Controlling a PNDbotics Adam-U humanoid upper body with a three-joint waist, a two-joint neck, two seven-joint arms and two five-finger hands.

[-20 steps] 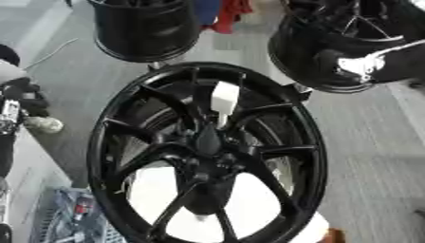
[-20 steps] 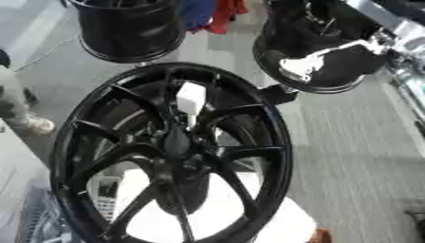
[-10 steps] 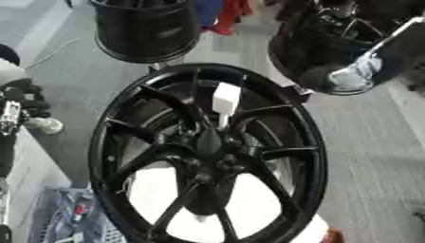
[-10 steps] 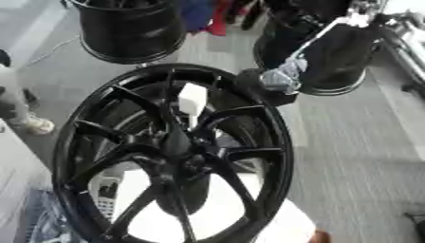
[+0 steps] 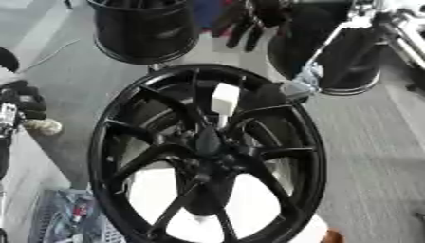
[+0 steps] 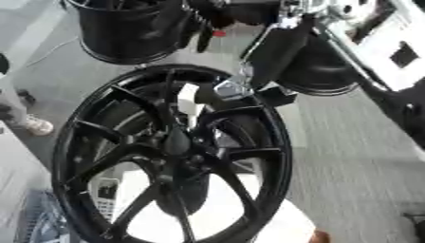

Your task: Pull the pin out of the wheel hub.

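The black spoked wheel hub [image 5: 124, 156] stands tilted in the middle on a white stand. A pin with a white block head [image 5: 225, 98] rises from its centre boss [image 5: 207, 141]. My right arm comes down from the upper right. Its hand [image 6: 236, 88] hangs over the hub's upper right rim, just right of the pin head and apart from it; blur hides its shape. A dark shape at the left edge looks like my left hand [image 5: 21, 98], well away from the hub.
Two more black wheels stand behind, one at the upper left [image 5: 145, 33] and one at the upper right [image 5: 348, 61]. A grey crate of small parts [image 5: 70, 218] sits at the lower left. Grey floor lies to the right. A shoe [image 6: 37, 126] shows at the left.
My right hand has come down and to the left from over the far right wheel to the hub's upper right rim, closer to the pin. The pin still sits in the hub.
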